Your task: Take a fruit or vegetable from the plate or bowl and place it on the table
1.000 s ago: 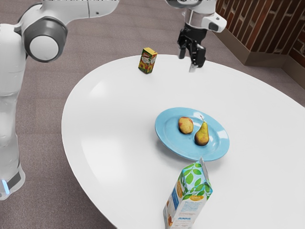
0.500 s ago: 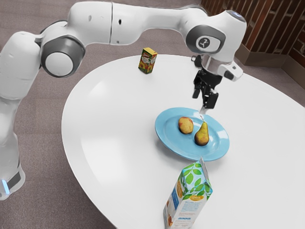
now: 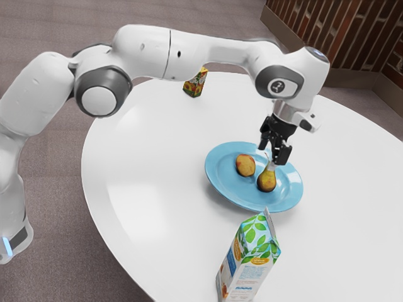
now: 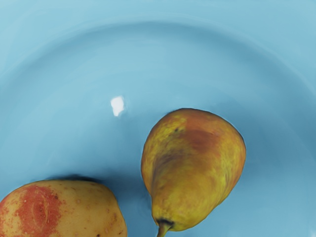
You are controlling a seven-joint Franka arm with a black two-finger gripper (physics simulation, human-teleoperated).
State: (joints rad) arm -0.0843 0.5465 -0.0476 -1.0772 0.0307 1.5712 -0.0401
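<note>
The gripper (image 3: 271,155), its fingers apart, hangs just above the narrow, stemmed end of the pear (image 3: 267,181), whose long axis points toward it. The pear is on the plate (image 3: 216,158), beside the potato (image 3: 245,165); the coming move probably calls for lowering around it, slightly toward the carton (image 3: 249,259).

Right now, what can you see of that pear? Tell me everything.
The pear is mottled yellow with reddish-brown patches, broad at one end, narrowing to a thin stem. Its skin looks smooth and whole. It rests on the blue plate, clear of the red-patched yellow item beside it. The gripper is close above; I can't tell whether they touch.
</note>
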